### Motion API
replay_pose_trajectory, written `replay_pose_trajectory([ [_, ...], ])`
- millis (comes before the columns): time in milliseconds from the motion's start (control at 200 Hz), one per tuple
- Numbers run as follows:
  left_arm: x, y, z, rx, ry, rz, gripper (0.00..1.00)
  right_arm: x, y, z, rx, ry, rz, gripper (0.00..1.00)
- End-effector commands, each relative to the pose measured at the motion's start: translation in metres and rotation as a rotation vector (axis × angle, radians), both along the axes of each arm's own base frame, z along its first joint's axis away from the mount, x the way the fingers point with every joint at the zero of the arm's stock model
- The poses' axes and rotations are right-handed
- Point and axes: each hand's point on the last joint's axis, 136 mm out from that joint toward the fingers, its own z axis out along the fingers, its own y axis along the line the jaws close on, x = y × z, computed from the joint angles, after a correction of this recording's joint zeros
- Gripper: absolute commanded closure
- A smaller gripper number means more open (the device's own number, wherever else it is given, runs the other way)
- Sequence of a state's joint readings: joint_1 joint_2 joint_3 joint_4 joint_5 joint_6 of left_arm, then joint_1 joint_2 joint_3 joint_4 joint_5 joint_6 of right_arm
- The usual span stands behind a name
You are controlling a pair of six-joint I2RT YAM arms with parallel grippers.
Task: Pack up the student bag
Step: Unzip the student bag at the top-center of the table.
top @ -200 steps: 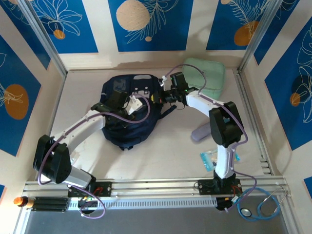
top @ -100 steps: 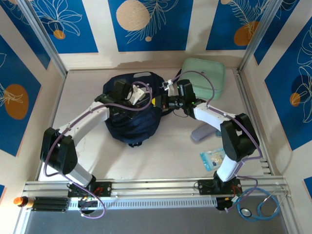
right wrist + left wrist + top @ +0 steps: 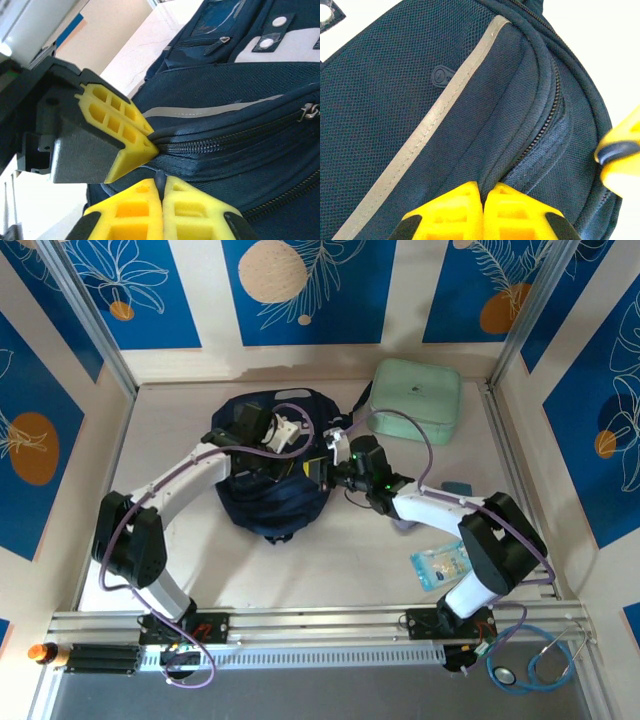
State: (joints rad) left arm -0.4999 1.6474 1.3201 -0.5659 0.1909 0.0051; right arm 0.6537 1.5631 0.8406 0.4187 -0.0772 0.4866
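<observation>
At centre frame, the left gripper (image 3: 482, 192) and right gripper (image 3: 161, 185) each pinch a fold of the bag (image 3: 270, 505) by its zipper.

student bag (image 3: 272, 505) mid-table; zip case (image 3: 417, 400) behind-right; packet (image 3: 440, 565) front-right

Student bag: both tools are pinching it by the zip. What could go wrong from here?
1. The left tool and right tool each grip only a thin fold of the student bag beside the zip; a pull could slip off.
2. Their fingers sit almost touching, so they may collide.
3. Nothing anchors the bag; it might drag along.
</observation>
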Motion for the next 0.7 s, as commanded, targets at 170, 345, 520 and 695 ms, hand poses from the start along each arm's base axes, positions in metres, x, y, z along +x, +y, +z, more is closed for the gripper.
replay_pose_trajectory([
  [170, 0.045, -0.045, 0.061, -0.251, -0.140, 0.007, 1.00, -0.037, 0.021, 0.002, 0.018, -0.024, 0.081, 0.94],
  [345, 0.044, -0.043, 0.056, -0.231, -0.146, -0.009, 1.00, -0.037, 0.005, 0.002, 0.026, 0.037, 0.034, 0.86],
  [520, 0.032, -0.037, 0.052, -0.204, -0.176, -0.056, 1.00, -0.033, -0.024, 0.012, 0.086, 0.102, -0.026, 0.76],
  [695, 0.027, -0.035, 0.053, -0.195, -0.200, -0.079, 1.00, -0.021, -0.045, 0.019, 0.143, 0.196, -0.092, 0.65],
])
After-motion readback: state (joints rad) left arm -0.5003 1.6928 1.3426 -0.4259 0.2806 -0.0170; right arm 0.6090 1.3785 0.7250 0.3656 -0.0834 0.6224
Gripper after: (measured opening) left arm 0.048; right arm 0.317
